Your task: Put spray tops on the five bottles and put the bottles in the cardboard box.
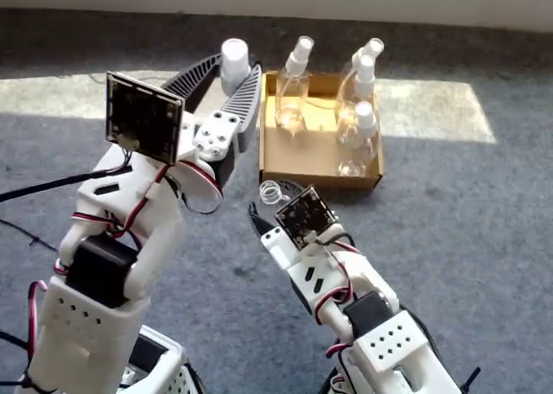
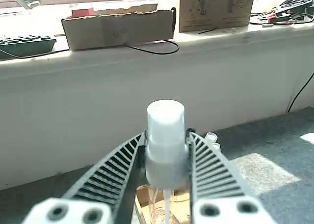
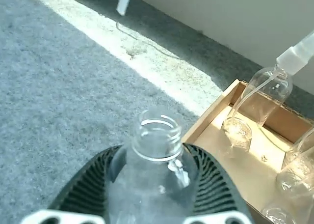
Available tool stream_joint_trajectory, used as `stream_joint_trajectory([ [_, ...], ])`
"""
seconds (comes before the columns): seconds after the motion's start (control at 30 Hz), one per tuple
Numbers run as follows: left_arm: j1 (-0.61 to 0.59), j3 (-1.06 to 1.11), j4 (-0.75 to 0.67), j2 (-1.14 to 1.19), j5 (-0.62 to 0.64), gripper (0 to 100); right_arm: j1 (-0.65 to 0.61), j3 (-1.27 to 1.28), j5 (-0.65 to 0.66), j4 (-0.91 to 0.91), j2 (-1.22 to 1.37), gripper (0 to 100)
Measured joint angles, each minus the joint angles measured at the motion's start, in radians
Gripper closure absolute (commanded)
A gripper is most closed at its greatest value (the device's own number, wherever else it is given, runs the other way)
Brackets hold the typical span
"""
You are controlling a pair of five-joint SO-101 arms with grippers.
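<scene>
My left gripper (image 1: pixel 232 81) is shut on a white spray top (image 1: pixel 234 59), held upright in the air near the box's left back corner; its dip tube (image 2: pixel 166 207) hangs down between the fingers. My right gripper (image 1: pixel 263 206) is shut on a clear open-necked bottle (image 1: pixel 270 191), just in front of the cardboard box (image 1: pixel 281 171). The bottle's empty threaded neck (image 3: pixel 154 131) faces up. Inside the box stand several clear bottles with spray tops, such as one at the back left (image 1: pixel 293 90) and one at the front right (image 1: pixel 358 139).
Grey carpet (image 1: pixel 458 238) lies all around, with a sunlit strip to the left and right of the box. A white wall (image 2: pixel 98 111) with a cluttered sill runs along the far side. Open floor lies to the right of the box.
</scene>
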Motion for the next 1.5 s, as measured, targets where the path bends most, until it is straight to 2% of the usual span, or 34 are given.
stream_joint_trajectory([
  [0.13, 0.051, 0.04, -0.04, 0.0, 0.066, 100, 0.0, 0.051, 0.0, -0.006, -0.091, 99.4],
  [0.3, 0.049, 0.064, -0.075, 0.0, 0.118, 100, 0.0, 0.064, 0.0, 0.028, -0.146, 99.4],
  [0.63, 0.163, 0.126, -0.078, 0.0, 0.121, 100, 0.0, 0.064, 0.0, 0.037, -0.153, 99.4],
  [0.9, 0.166, 0.216, -0.078, 0.0, 0.121, 100, 0.002, 0.064, 0.0, 0.037, -0.153, 99.4],
  [1.1, 0.175, 0.315, -0.078, 0.0, 0.126, 100, 0.117, 0.064, -0.127, 0.037, -0.153, 99.4],
  [1.2, 0.178, 0.348, -0.078, 0.0, 0.127, 99, 0.138, 0.064, -0.144, 0.038, -0.153, 99.4],
  [1.4, 0.201, 0.397, -0.078, 0.0, 0.129, 84, 0.146, 0.064, -0.147, 0.041, -0.153, 99.4],
  [1.5, 0.204, 0.419, -0.078, 0.0, 0.124, 84, 0.155, 0.064, -0.147, 0.041, -0.153, 99.4],
])
